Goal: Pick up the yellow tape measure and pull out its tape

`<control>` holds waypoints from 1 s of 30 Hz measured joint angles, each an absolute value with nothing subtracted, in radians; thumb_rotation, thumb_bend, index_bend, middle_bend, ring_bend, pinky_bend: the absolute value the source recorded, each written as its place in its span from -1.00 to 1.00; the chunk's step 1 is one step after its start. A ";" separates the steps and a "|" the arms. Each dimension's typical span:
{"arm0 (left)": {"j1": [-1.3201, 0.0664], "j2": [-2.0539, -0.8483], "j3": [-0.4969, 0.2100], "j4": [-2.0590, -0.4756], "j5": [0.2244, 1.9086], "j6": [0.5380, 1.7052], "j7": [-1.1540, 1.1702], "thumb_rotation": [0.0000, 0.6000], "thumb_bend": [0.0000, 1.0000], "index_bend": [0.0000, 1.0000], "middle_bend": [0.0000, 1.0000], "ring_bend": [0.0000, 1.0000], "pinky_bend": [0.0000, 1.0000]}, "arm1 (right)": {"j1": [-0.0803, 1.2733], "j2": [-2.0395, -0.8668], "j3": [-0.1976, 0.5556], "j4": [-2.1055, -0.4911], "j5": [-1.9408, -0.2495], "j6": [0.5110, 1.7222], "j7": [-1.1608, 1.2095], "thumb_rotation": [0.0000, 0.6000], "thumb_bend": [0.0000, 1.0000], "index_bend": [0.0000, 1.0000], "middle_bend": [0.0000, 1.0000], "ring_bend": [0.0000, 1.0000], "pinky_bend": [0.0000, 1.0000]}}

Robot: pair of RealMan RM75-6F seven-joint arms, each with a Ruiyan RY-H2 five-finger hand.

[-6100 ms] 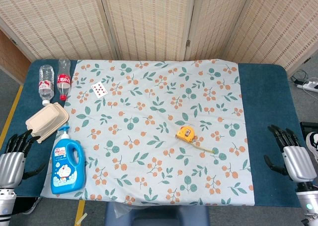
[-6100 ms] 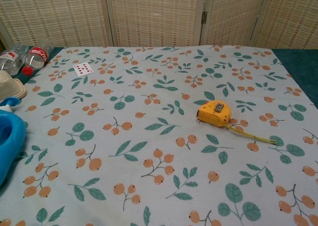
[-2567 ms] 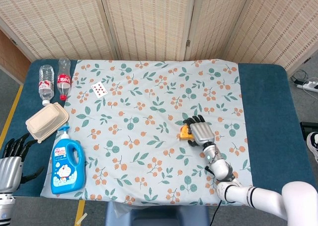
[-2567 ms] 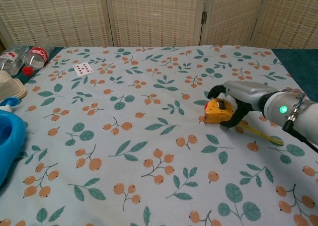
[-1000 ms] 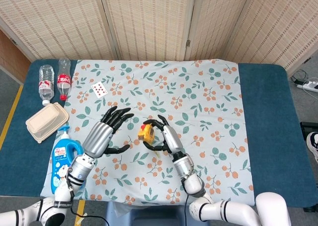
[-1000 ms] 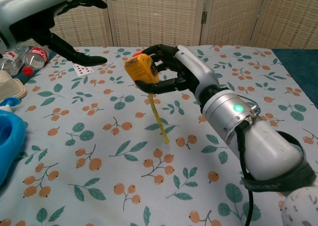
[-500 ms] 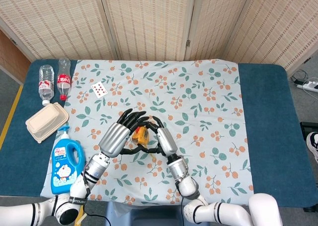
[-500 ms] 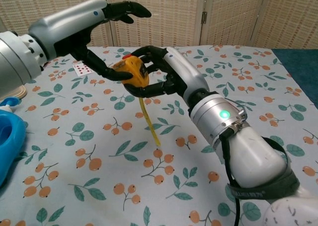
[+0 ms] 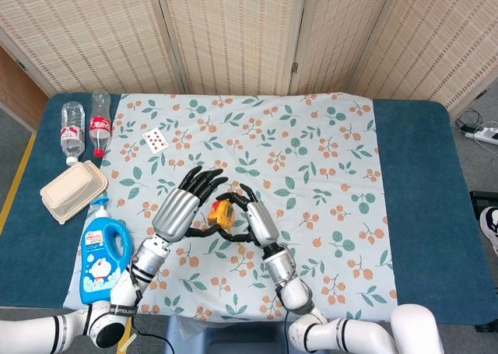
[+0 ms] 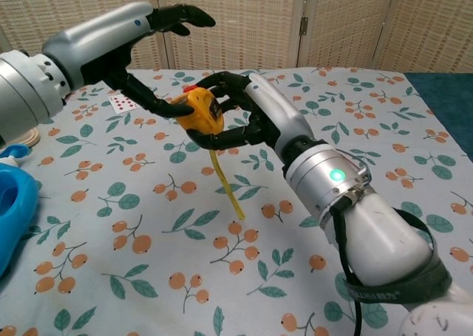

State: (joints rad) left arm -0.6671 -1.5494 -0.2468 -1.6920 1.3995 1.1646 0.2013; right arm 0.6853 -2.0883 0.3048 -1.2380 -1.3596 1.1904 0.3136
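Two hands met above the floral tablecloth (image 9: 327, 144). The left hand (image 9: 177, 207) was spread wide and gripped nothing; in the chest view its thumb reached to the case's side, contact uncertain. The right hand (image 10: 247, 118) was curled around the yellow tape measure (image 10: 202, 110), holding it lifted clear of the cloth, roughly mid-table. The pick-up looked done. The wrist strap hung slack below the case, its tip near the cloth and free of either hand, and the pull-out seemed not yet begun: by my reading the left hand had yet to catch the tape's end and draw it out.
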 measured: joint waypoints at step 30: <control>-0.663 -1.538 -0.208 -1.679 1.412 1.196 0.200 1.00 0.25 -0.43 -0.76 -0.75 -1.00 | 0.677 -2.083 0.317 -1.236 -1.343 1.171 0.293 1.00 -0.30 0.20 -0.03 -0.34 -0.95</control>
State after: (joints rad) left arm -0.6630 -1.5382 -0.2083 -1.6787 1.4117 1.1959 0.2002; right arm 0.6769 -2.0832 0.3165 -1.2358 -1.3428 1.1708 0.2933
